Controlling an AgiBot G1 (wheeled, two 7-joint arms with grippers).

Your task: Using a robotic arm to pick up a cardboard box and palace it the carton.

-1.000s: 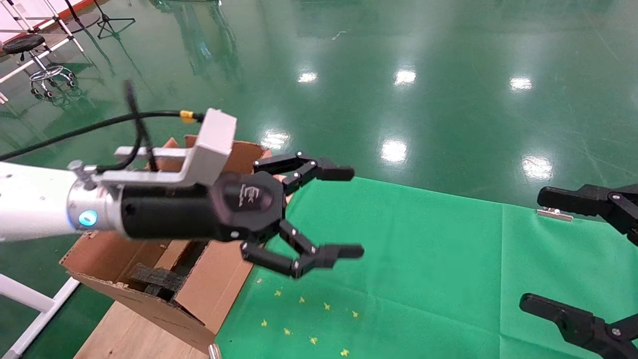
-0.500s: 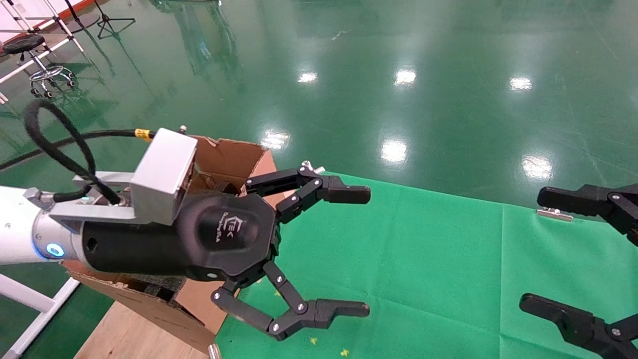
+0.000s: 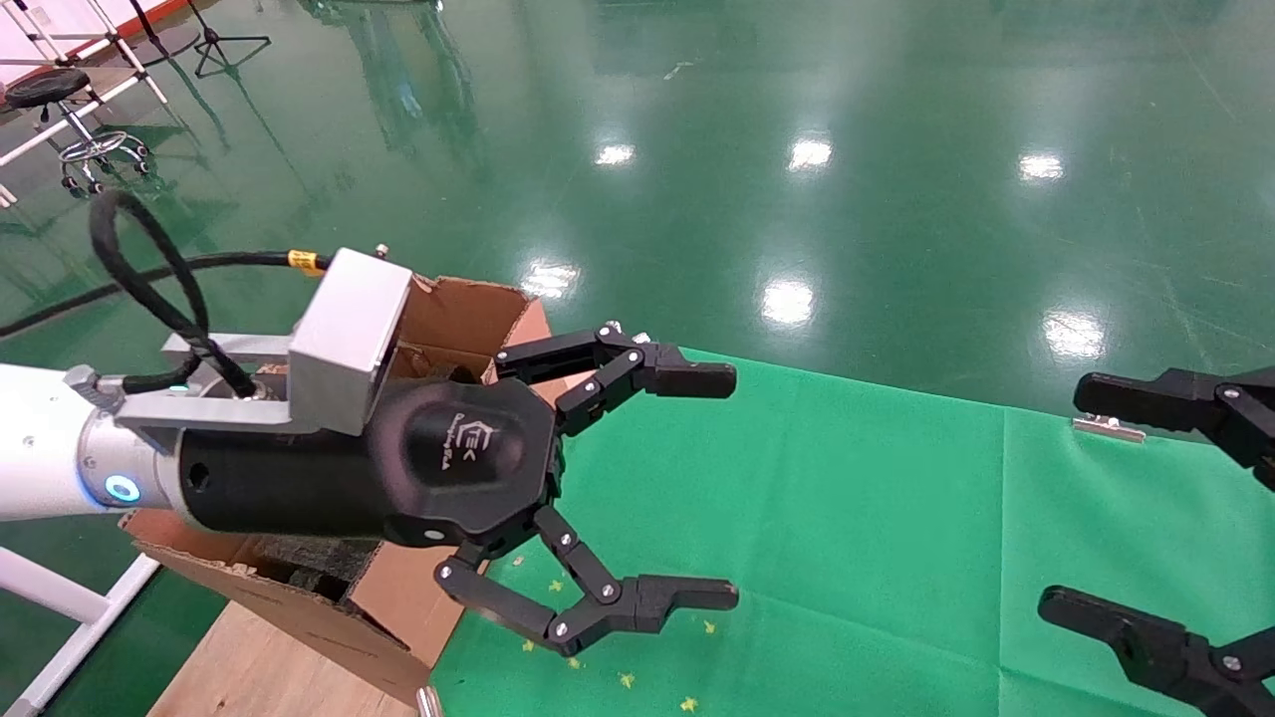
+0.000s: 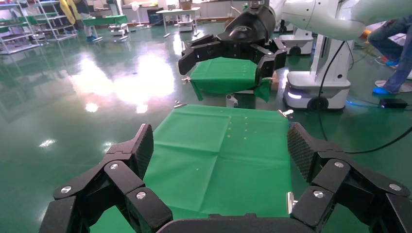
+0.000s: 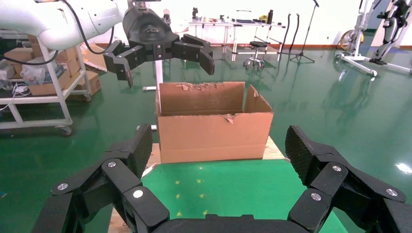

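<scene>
A green cloth covers the table beneath the left claw, with tiny yellow specks under its lower finger; glossy green floor stretches beyond. The white robotic arm holds this claw spread wide and empty. Its black housing bears a small logo, unreadable. The carton sits just behind the claw, opening upward. The right claw is spread too, well apart. The cardboard box is nowhere visible.

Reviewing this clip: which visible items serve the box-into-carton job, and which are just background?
Job:
- large brown torn-flap corrugated carton
- white left arm's open black pincer, raised beside the carton
- cardboard box: not visible

Background:
- green table cloth
- idle right pincer
- black rolling stool
</scene>
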